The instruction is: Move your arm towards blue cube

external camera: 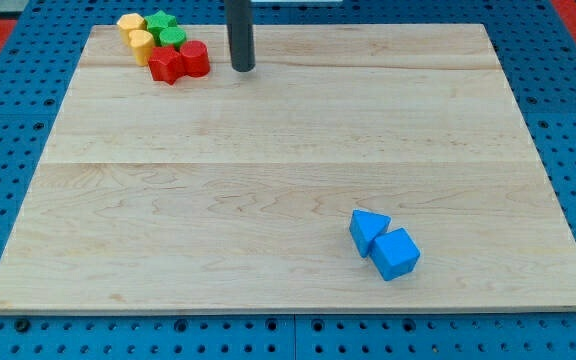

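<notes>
The blue cube [396, 254] lies on the wooden board near the view's bottom right, touching a blue triangular block [368, 229] at its upper left. My tip [243, 68] is near the view's top, left of centre, far up and left of the blue cube. The tip stands just right of a cluster of blocks, apart from them.
At the view's top left sits a cluster: a red cylinder [195, 58], a red star-like block [165, 66], a green cylinder [172, 39], a green block [160, 23], and two yellow blocks [131, 23] [141, 45]. The board [288, 160] lies on blue pegboard.
</notes>
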You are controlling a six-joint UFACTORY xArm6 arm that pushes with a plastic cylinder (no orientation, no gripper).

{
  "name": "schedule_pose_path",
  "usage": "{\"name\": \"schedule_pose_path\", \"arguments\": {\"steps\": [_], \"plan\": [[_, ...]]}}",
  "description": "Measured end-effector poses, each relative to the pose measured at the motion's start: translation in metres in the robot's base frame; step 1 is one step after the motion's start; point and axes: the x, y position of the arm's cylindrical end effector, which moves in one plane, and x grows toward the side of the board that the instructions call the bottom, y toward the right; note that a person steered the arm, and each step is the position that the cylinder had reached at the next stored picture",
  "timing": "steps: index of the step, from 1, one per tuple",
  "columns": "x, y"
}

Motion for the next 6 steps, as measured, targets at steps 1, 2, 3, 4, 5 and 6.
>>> {"name": "schedule_pose_path", "arguments": {"steps": [1,2,3,4,5,6], "plan": [[-0.003,-0.027],[-0.003,-0.039],[-0.002,-0.040],[0.007,0.014],[0.033,0.096],[0.074,0.180]]}}
